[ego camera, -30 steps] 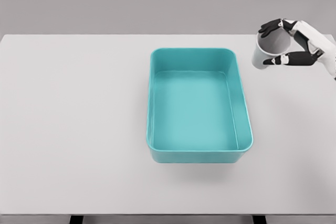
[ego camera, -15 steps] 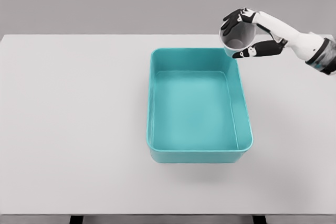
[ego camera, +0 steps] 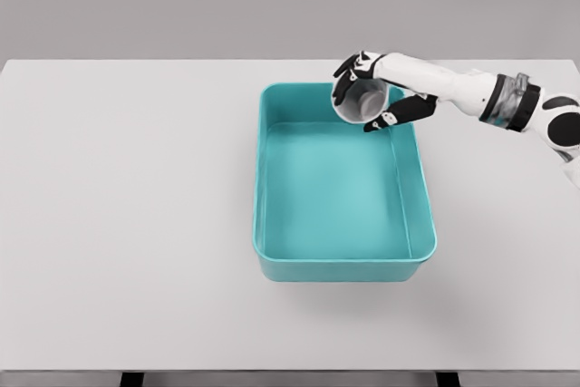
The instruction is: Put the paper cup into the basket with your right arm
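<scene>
Right hand (ego camera: 379,97) had its fingers wrapped around the paper cup (ego camera: 357,100), gripping it. Cup was tipped, mouth toward camera, above the far right corner of the teal basket (ego camera: 263,188) on the white table (ego camera: 127,188).

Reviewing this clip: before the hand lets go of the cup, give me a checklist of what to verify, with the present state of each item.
1. Right hand grips the paper cup, fingers curled around it: ok.
2. Cup lies over the basket, above its far right corner: ok.
3. Cup upright: not ok, it is tilted with its mouth towards the camera.
4. Basket interior free of other things: ok.
5. Cup clear of the basket's far rim: cannot tell, one view only.
6. Left arm out of the way: ok, not in view.
</scene>
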